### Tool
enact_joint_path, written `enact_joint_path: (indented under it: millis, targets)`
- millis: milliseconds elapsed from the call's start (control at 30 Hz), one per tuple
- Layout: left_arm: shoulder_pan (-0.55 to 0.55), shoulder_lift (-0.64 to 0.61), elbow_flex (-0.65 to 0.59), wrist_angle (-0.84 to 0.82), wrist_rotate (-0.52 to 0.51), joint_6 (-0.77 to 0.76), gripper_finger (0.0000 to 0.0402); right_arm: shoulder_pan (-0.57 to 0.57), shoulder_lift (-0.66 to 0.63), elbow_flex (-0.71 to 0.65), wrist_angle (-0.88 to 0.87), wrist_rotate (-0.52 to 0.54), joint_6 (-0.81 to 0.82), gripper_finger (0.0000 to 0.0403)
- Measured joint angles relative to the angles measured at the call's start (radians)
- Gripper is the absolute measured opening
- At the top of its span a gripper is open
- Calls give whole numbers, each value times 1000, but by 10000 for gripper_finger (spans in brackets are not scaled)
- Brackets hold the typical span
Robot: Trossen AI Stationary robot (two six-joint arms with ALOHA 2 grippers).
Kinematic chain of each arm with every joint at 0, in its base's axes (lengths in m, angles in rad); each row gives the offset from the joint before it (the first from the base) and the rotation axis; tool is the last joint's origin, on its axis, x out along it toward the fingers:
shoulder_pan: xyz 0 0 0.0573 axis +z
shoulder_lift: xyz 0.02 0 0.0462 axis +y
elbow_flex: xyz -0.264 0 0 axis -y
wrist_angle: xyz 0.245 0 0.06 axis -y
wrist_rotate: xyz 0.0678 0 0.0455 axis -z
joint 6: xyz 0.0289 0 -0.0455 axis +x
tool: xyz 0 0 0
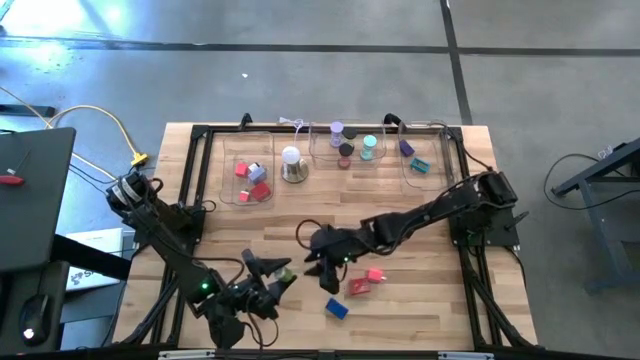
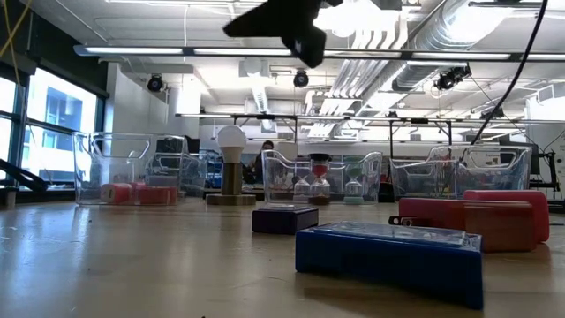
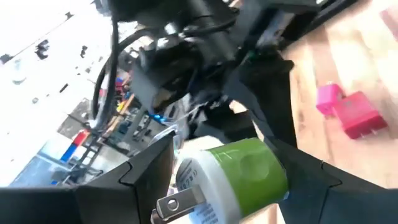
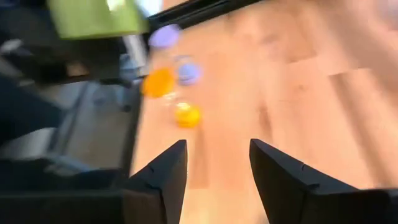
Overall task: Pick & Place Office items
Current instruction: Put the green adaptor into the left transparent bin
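My left gripper (image 1: 274,282) stands near the table's front edge, shut on a green-and-white piece (image 3: 239,171) with metal prongs at its white end. My right gripper (image 4: 214,168) hovers open just to the right of it, above bare wood, with nothing between its fingers. To the right of that lie two red blocks (image 1: 375,275) (image 1: 358,288) and a blue block (image 1: 337,308), flat on the table. In the low view a dark purple block (image 2: 284,218) lies beyond the blue one (image 2: 388,256). My left gripper pinches the green body (image 3: 261,163) of the piece between its two fingers, one on each side. The fingers come in about level, from the table's left. The piece is lifted clear of the table, with its white pronged end (image 3: 186,199) toward the wrist.
Three clear trays stand along the far edge: the left one (image 1: 250,180) with red and purple blocks, the middle one (image 1: 350,145) with small hourglasses, the right one (image 1: 420,165) with purple and teal pieces. A white dome on a metal base (image 1: 291,162) stands between the first two.
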Motion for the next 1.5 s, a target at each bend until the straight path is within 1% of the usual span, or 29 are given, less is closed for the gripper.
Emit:
enact_joint_path:
  millis: [100,200,233,333,467,667,733,800,867,900,967,1033,1100,1167,1233,1267,1333,1400,1500]
  targets:
    - [-7,0,0,0,-67,5,227,22,-17,0,-52,76,-12,159]
    - [4,-1,0,-1,-185,37,227,48,-36,0,-71,128,-20,159]
    - [12,-5,0,0,-202,56,227,55,-40,1,-68,137,-21,159]
    - [43,-32,0,0,-196,88,227,75,-43,2,-79,155,-26,162]
    - [112,-73,0,-37,-204,47,227,101,-43,2,-77,156,-26,161]
    - [229,-109,0,-88,-205,66,226,135,-43,2,-91,158,-26,158]
    - [268,-126,0,-159,-204,43,226,144,-43,2,-95,158,-26,159]
    - [310,-143,0,-271,-204,-28,226,154,-43,2,-103,161,-22,160]
    - [348,-167,0,-439,-200,-158,226,166,-43,2,-121,173,-21,160]
    - [368,-181,0,-534,-188,-247,226,172,-43,2,-133,187,-20,159]
    - [409,-213,0,-748,-119,-451,226,183,-43,2,-160,227,-6,158]
    - [462,-243,0,-934,-2,-672,226,192,-43,2,-186,268,8,157]
    - [525,-269,0,-1110,118,-856,226,199,-43,2,-202,306,9,157]
    - [593,-282,0,-1255,202,-1020,226,203,-43,2,-203,333,10,157]
    - [658,-288,0,-1365,267,-1142,226,204,-43,2,-202,338,11,156]
    - [691,-289,0,-1400,304,-1180,226,202,-43,2,-203,338,12,156]
    - [758,-289,0,-1427,391,-1206,226,197,-43,2,-202,338,18,156]
    - [824,-289,0,-1419,484,-1183,226,191,-43,2,-202,338,29,156]
    - [903,-289,-8,-1380,555,-1107,226,187,-43,2,-202,339,30,156]
